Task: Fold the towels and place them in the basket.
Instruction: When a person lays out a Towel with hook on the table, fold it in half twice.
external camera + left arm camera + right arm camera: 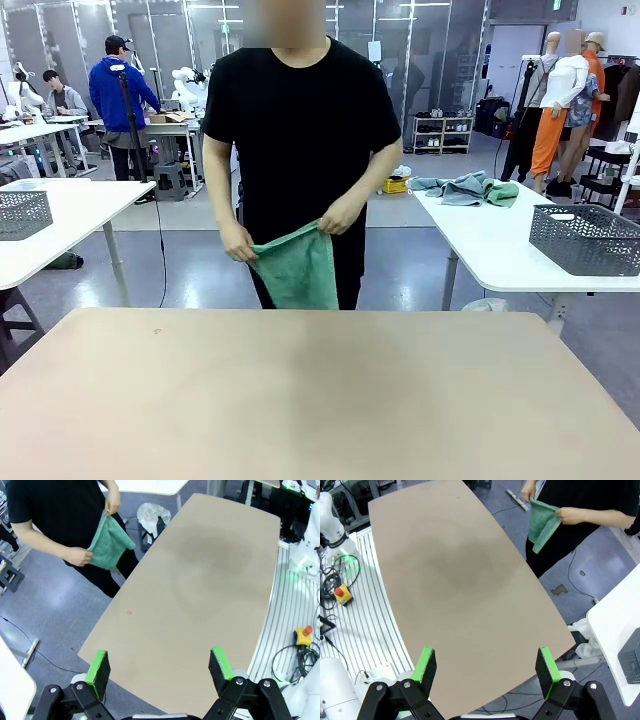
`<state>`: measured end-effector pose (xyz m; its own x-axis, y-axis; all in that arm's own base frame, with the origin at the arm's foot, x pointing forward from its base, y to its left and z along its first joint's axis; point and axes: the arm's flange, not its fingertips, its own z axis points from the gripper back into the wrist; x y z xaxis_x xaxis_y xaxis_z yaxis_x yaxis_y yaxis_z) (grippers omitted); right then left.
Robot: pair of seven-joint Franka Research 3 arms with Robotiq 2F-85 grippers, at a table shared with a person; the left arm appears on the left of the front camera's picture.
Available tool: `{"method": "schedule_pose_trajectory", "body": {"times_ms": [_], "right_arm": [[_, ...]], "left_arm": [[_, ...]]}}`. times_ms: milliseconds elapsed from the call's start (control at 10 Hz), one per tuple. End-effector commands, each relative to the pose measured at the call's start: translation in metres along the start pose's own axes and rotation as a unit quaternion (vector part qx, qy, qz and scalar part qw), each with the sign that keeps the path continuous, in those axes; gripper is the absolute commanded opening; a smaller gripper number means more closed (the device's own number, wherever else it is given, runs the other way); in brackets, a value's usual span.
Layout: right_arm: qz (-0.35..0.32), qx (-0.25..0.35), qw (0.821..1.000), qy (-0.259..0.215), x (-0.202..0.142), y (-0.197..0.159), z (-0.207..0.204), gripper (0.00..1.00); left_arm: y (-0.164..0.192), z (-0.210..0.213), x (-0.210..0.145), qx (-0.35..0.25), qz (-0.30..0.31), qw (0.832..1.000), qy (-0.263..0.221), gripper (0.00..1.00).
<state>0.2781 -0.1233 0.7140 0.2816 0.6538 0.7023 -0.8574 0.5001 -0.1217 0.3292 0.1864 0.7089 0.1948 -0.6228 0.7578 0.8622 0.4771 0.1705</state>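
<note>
Table edge across mint towel hem

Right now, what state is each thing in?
Green towel: hanging from the person's two hands, off the table.
Left pincer: open, empty, above the table.
Right pincer: open, empty, above the table.
Towel pile: crumpled, unfolded, on the side table.
Basket: upright on that side table.

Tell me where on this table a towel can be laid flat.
The tan table is bare from near edge to far edge. The only crowding is beyond the far edge, where the person holds the green towel.
</note>
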Motion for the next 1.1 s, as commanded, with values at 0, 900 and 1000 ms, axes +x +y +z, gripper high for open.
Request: {"method": "schedule_pose_trajectory", "body": {"times_ms": [0, 900, 1000], "right_arm": [[0.0, 0.0, 1.0, 0.0, -0.0005, 0.0004, -0.0004, 1.0], [0.0, 0.0, 1.0, 0.0, -0.0005, 0.0004, -0.0004, 1.0], [0.0, 0.0, 1.0, 0.0, -0.0005, 0.0004, -0.0004, 1.0]], "left_arm": [[-0.0002, -0.0005, 0.0009, -0.002, -0.003, 1.0, -0.003, 1.0], [-0.0002, -0.0005, 0.0009, -0.002, -0.003, 1.0, -0.003, 1.0], [-0.0002, -0.0005, 0.0009, -0.002, -0.003, 1.0, -0.003, 1.0]]}}
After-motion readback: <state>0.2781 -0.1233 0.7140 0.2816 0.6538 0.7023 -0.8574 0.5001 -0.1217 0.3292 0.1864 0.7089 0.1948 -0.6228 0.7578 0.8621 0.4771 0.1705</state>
